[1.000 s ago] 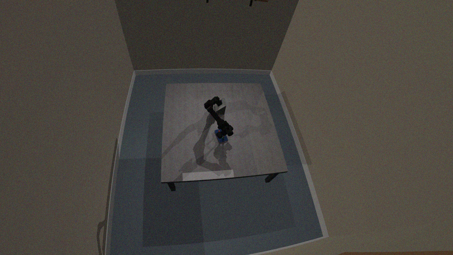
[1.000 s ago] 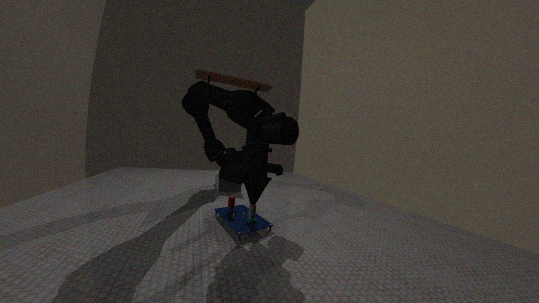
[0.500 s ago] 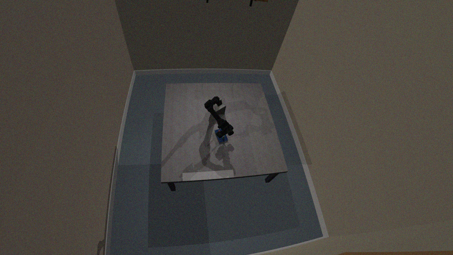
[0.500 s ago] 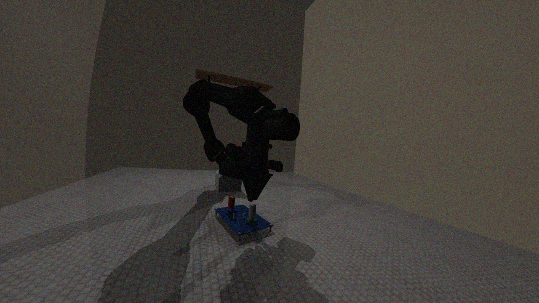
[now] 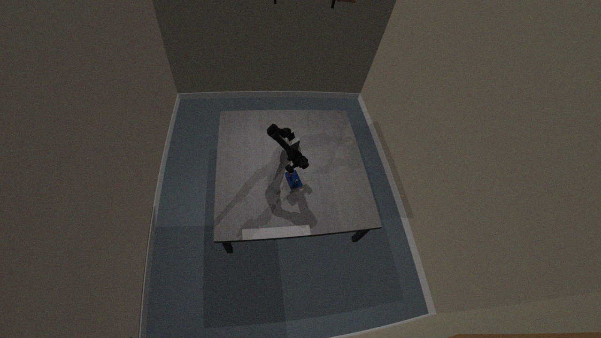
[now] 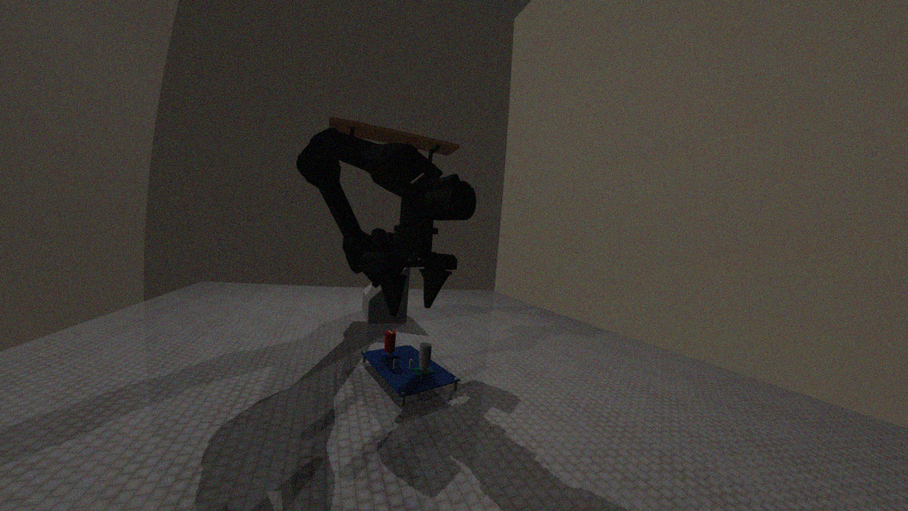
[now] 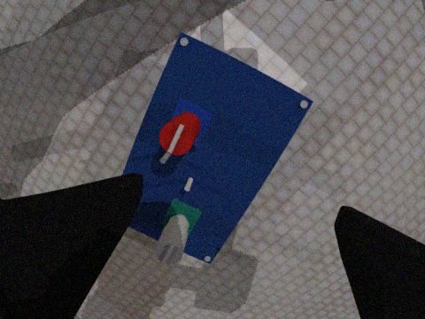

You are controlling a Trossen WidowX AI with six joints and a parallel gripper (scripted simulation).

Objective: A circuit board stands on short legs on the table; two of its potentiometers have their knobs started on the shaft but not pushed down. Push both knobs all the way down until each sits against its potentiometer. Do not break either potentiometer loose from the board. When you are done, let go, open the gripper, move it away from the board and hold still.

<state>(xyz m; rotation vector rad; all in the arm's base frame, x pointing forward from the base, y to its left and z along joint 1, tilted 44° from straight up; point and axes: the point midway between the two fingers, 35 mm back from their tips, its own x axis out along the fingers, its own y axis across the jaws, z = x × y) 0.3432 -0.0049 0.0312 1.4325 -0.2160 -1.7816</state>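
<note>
The blue circuit board (image 5: 296, 183) (image 6: 404, 383) (image 7: 248, 133) stands on short legs on the table. A red knob (image 6: 389, 341) (image 7: 191, 121) with a white line on top stands upright over the blue potentiometer (image 7: 204, 116); its lower end is too dark to judge for a gap. A grey knob (image 6: 424, 355) (image 7: 172, 241) stands upright over the green potentiometer (image 7: 189, 211); whether it touches fully cannot be told. My gripper (image 6: 411, 311) (image 7: 241, 194) is open and empty, above the board, with its fingertips higher than both knob tops and touching neither.
Two small pale posts, one (image 6: 395, 363) and another (image 6: 411, 364), rise from the board between the knobs. A pale block (image 6: 386, 308) stands on the table behind the gripper. A wooden shelf (image 6: 393, 135) is on the back wall. The arm's shadows cross the table (image 5: 336, 201).
</note>
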